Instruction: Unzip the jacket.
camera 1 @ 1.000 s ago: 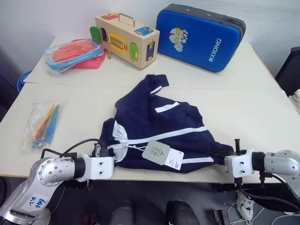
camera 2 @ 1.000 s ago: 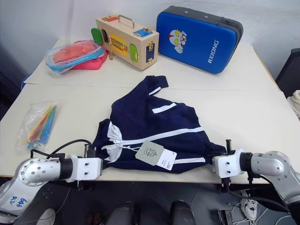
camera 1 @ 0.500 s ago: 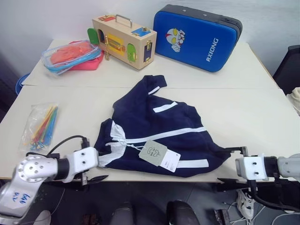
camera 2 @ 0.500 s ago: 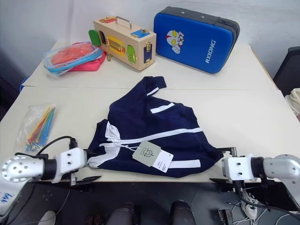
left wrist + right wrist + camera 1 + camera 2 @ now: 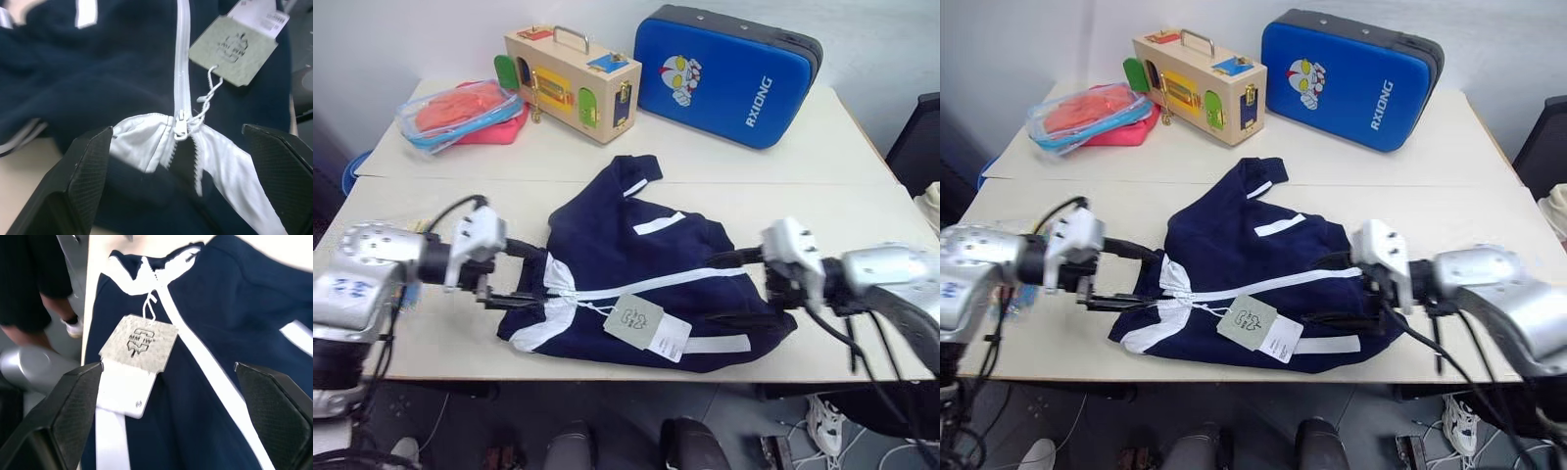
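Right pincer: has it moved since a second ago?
Yes. The right pincer was off the table's front edge beside the jacket's corner; now it has risen and swung inward over the jacket, open.

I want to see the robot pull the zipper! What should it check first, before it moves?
1. Zipper pull in sight: ok, it sits near the collar end of the white zipper.
2. Jacket lying flat on the table: ok, though a bit rumpled.
3. Left gripper open and ready: ok, fingers wide apart at the collar end, holding nothing.
4. Right gripper open: ok, fingers spread over the jacket's other end.
5. Hang tags clear of the zipper: not ok, their string is tied at the pull.
6. Pull free to slide: cannot tell.
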`<control>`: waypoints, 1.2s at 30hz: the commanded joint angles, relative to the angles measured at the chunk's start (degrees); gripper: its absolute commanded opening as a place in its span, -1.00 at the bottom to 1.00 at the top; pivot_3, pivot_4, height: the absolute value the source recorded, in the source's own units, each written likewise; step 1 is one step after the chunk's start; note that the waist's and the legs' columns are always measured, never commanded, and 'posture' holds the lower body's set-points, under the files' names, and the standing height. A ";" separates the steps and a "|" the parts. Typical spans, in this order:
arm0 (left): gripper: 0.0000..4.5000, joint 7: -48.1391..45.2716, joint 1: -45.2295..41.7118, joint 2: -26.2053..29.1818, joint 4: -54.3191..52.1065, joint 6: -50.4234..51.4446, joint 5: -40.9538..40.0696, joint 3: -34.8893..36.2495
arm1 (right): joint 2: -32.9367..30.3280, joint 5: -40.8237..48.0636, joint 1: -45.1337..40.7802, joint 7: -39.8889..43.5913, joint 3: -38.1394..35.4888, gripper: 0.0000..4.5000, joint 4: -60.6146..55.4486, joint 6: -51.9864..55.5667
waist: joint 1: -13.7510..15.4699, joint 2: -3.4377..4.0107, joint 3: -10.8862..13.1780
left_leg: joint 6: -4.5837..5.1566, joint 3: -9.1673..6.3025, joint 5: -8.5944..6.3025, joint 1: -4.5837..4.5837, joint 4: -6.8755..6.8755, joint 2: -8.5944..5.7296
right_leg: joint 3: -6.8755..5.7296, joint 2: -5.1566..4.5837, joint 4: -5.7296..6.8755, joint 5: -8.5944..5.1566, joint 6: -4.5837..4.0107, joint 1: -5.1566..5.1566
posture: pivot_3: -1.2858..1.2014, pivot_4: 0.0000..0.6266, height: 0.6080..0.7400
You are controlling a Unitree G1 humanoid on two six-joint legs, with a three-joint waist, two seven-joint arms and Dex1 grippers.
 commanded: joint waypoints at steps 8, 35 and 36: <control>0.98 -1.89 -5.49 -3.93 3.80 -4.54 1.62 -1.66 | 6.11 0.64 -6.53 4.37 7.71 1.00 3.19 17.78 | 0.10 -0.02 0.01 | 0.05 -0.03 -0.02 -0.69 0.53 0.00 | -0.16 -0.09 0.43 0.00 0.00 -0.62 | 0.03 -0.52 1.00; 0.07 2.56 -0.93 -9.50 6.93 -17.47 11.56 -6.12 | 17.39 -5.07 -11.20 2.43 10.16 0.14 11.41 25.92 | 0.01 -0.02 0.01 | 0.05 -0.06 -0.03 -0.67 0.77 0.05 | -0.13 -0.09 0.66 0.00 0.00 -0.60 | 0.03 -0.52 1.00; 0.07 2.48 -0.44 -9.46 6.73 -17.69 11.62 -6.13 | 17.57 -5.02 -11.17 2.38 10.20 0.14 11.41 26.05 | -0.01 -0.02 0.01 | 0.05 -0.06 -0.03 -0.67 0.76 0.05 | -0.13 -0.09 0.66 0.00 0.00 -0.60 | 0.03 -0.52 1.00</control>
